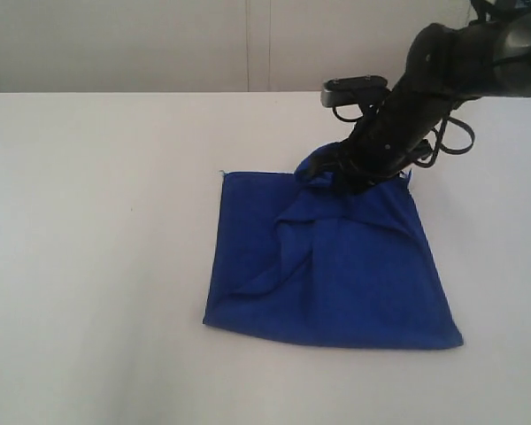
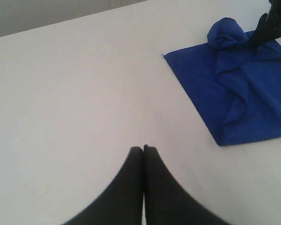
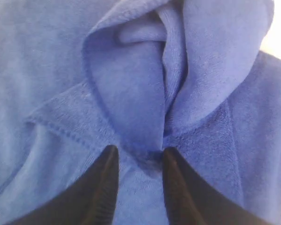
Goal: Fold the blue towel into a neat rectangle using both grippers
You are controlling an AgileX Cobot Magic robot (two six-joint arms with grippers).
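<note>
Your right gripper [image 3: 140,149], jaws released, straddles a bunched fold of the deep-blue fuzzy rectangular towel [image 1: 336,274]; your left gripper [image 2: 143,149] is clenched empty, well apart from it.

The left gripper [image 2: 144,149] shows two black fingers pressed together, only a thin seam between them, with bare white table [image 2: 84,84] beyond. The blue towel [image 2: 253,93] lies well apart from them, spread on the table with loose folds across it (the middle of the far edge is bunched into a rounded lump). The right gripper [image 2: 255,40] meets the cloth just beside that lump; how its jaws stand cannot be made out.
</note>
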